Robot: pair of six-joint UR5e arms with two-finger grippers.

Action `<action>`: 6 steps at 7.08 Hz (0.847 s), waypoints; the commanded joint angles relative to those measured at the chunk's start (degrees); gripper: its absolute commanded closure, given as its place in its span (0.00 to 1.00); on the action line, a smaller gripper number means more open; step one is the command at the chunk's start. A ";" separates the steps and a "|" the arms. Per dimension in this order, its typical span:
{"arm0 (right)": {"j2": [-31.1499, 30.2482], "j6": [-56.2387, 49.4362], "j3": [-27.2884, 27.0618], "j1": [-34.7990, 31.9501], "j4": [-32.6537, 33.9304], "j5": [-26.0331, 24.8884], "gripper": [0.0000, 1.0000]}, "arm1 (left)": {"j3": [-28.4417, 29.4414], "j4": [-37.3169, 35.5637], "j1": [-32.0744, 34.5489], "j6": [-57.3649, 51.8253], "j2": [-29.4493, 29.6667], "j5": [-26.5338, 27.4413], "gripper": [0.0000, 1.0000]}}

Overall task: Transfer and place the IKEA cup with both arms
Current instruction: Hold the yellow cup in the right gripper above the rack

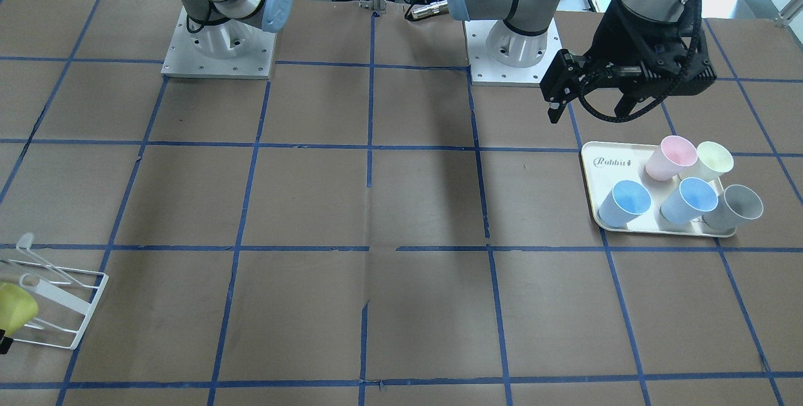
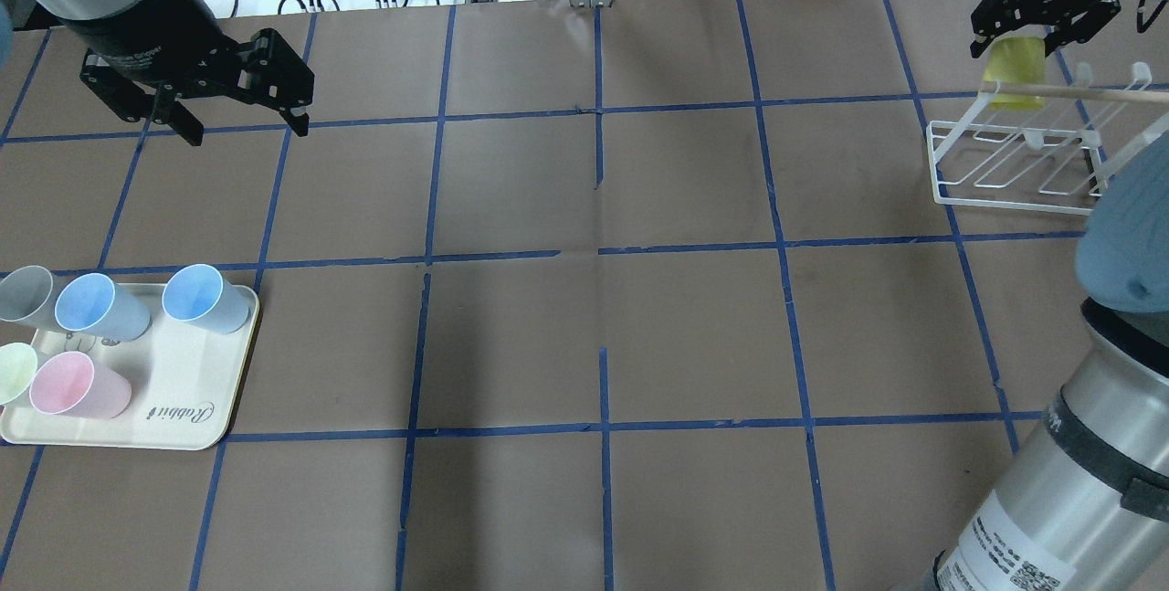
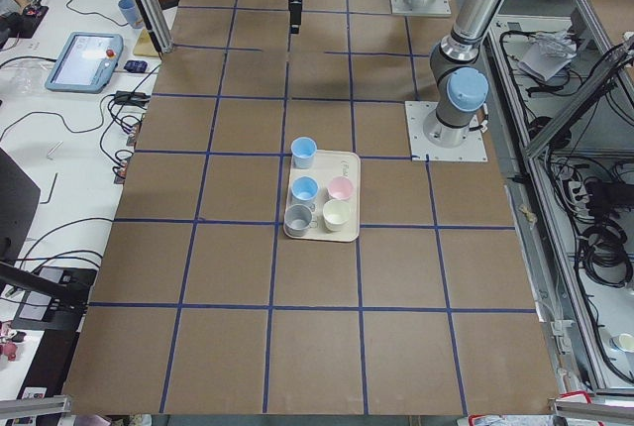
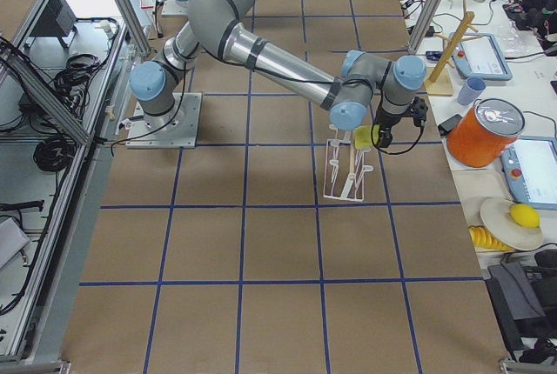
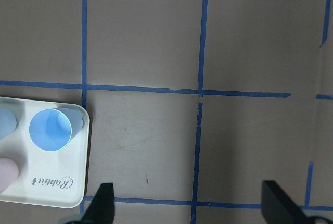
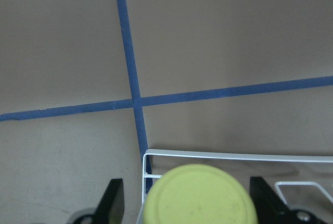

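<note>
The lemon-yellow IKEA cup (image 2: 1014,70) sits upside down on the white wire rack (image 2: 1005,180) at the table's far right end. It also shows in the front view (image 1: 15,307) and the right side view (image 4: 363,137). My right gripper (image 2: 1018,43) is over it, open. In the right wrist view the cup's base (image 6: 200,195) lies between the spread fingers (image 6: 112,203) with a gap on one side. My left gripper (image 2: 248,134) is open and empty, hovering above the table beyond the tray (image 2: 183,390). The left wrist view shows its fingers (image 5: 104,203) wide apart.
The cream tray (image 1: 596,161) on my left holds a pink cup (image 1: 671,156), a pale cream-green cup (image 1: 712,160), two blue cups (image 1: 627,202) and a grey cup (image 1: 740,205). Brown paper with blue tape lines covers the table between tray and rack (image 1: 69,305).
</note>
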State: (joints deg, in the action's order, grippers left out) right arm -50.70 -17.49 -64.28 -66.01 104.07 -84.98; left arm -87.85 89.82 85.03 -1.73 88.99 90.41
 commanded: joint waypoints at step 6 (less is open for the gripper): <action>-0.36 -0.09 0.21 0.00 -1.06 -0.18 0.66 | 0.22 0.00 -0.04 -0.03 0.05 -0.14 0.00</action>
State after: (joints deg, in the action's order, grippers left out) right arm -50.88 -17.51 -64.07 -65.97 103.14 -85.10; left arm -87.64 89.82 84.99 -1.70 89.03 90.29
